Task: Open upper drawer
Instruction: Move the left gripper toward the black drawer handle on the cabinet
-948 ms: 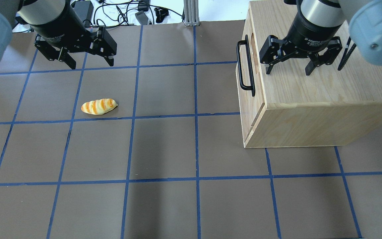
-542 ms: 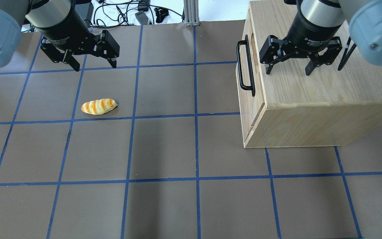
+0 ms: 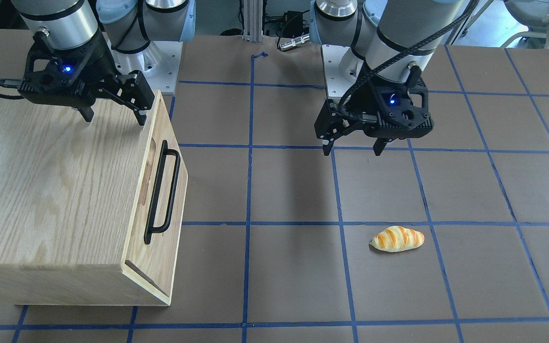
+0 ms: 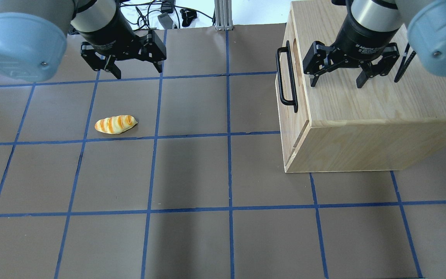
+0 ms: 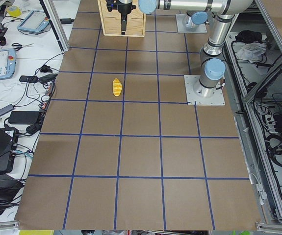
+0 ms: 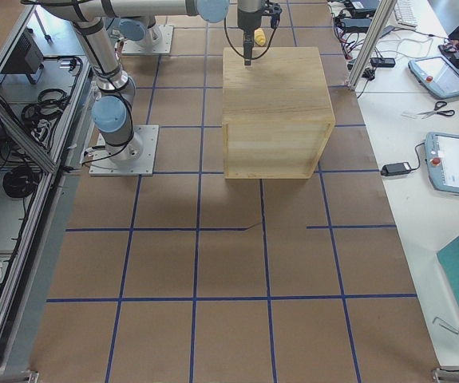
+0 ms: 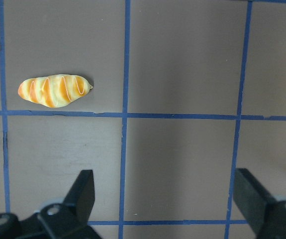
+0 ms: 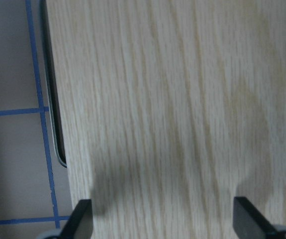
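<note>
The upper drawer's front panel [image 4: 289, 46] faces the table's middle, flush with the oak cabinet [image 4: 362, 116]. It carries a long black bar handle [image 4: 287, 77] and an oblong slot [image 4: 295, 50]. The handle also shows in the front-facing view [image 3: 161, 190] and at the left edge of the right wrist view [image 8: 50, 99]. My right gripper [image 4: 336, 83] is open and empty above the cabinet top, just behind the handle. My left gripper [image 4: 138, 73] is open and empty over the mat, well left of the drawer.
A striped toy bread loaf [image 4: 115, 124] lies on the brown mat [image 4: 192, 170], below and left of my left gripper; it shows in the left wrist view [image 7: 55, 90]. Cables and gear lie beyond the table's far edge [image 4: 149, 11].
My left gripper has moved right, toward the table's middle and the drawer, staying open. My right gripper and the drawer have not moved.
</note>
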Motion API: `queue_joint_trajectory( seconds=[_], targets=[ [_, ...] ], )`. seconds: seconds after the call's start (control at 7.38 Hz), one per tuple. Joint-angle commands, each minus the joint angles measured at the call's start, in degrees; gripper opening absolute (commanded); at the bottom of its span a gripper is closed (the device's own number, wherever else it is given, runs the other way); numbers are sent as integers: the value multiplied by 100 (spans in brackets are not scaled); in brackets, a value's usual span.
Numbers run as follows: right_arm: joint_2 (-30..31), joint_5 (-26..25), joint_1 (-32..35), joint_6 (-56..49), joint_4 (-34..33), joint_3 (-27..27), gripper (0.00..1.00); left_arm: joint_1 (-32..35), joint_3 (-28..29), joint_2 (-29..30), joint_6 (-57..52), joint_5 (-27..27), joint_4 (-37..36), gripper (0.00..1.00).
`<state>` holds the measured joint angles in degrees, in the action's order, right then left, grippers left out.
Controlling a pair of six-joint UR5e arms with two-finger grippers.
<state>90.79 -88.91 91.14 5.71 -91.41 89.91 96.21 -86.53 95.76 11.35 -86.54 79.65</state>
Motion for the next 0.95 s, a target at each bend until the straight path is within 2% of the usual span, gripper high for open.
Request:
queue_joint_trajectory(
  seconds=[0.0,0.27,0.41,0.81],
  targets=[
    [0,-4,0,0,0,0,100,467,5,223,742,23,-326,100],
    [0,5,0,0,0,0,100,705,5,434,921,128,-519,100],
    [0,-4,0,0,0,0,100,767,5,522,1035,512,-720,100],
    [0,5,0,0,0,0,100,1162,-4,838,1492,577,-1292,100]
  ],
)
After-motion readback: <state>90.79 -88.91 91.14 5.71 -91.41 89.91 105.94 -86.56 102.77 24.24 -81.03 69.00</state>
